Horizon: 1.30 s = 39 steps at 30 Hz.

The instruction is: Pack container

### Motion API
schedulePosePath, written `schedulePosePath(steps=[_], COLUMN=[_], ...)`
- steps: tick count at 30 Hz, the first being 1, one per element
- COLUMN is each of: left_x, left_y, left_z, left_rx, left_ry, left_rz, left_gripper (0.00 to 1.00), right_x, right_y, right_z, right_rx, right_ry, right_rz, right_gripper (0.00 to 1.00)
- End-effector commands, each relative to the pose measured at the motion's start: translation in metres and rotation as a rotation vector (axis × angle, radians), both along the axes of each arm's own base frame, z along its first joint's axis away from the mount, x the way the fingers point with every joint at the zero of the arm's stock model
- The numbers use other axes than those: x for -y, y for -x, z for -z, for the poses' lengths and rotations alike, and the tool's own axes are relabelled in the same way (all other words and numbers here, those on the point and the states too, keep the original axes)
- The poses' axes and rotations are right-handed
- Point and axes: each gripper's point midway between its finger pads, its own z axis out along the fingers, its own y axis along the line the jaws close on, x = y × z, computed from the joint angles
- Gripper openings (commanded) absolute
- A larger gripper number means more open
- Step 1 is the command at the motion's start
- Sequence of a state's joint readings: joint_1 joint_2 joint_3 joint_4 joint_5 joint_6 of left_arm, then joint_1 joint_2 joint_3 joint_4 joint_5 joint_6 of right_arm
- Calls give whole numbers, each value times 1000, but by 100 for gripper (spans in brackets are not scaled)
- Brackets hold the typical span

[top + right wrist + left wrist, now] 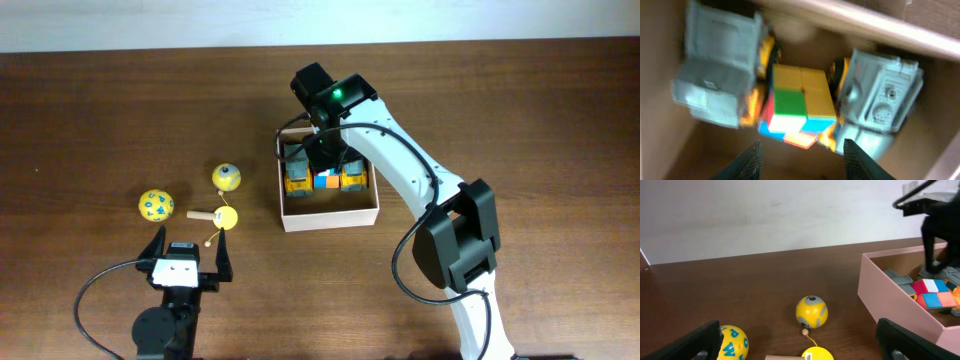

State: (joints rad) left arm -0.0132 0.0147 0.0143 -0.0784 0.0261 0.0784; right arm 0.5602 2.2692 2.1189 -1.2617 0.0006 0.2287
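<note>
The container (330, 217), a white box with a tan inside, sits at the table's middle. Inside it, against the far wall, a multicoloured cube (325, 181) lies between two grey-and-yellow toy trucks (297, 178) (352, 179). My right gripper (322, 158) hangs over the cube. In the right wrist view that gripper (805, 162) is open, with nothing between its fingers and the cube (797, 105) just beyond their tips. My left gripper (190, 256) stands wide open and empty near the front edge. A yellow kendama-like toy (817, 355) lies on the table beyond its fingertips (700, 342).
Left of the box lie a yellow ball with blue letters (155, 205), a yellow-and-grey ball (227, 177) and a wooden stick with a flat yellow disc on its end (228, 217). In the left wrist view the box wall (890, 295) stands at the right.
</note>
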Motion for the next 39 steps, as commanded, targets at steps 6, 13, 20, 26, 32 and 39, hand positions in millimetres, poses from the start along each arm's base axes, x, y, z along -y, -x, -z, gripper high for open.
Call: schedulePosePath(steps=[6,13,20,26,32,39], left_x=[0,0,0,0,0,0], left_y=[0,0,0,0,0,0], left_z=[1,1,1,1,1,1], left_rx=[2,2,2,2,2,2], left_ry=[-5,-5,-5,-5,-5,-5], left_rz=[1,1,1,1,1,1], left_gripper=[99,99,99,99,99,99], right_x=[-21,-23,-12,3,8,9], right_y=[-17,-2,5,-5,-9,-9], right_z=[-29,-34,-43,-41,-41,-31], right_rx=[100,27,10,64,88,74], right_ry=[-114,-144,-99,-21,3,20], right_rz=[52,73,109,199,227,227], right_gripper=[47,46,47,28,9,4])
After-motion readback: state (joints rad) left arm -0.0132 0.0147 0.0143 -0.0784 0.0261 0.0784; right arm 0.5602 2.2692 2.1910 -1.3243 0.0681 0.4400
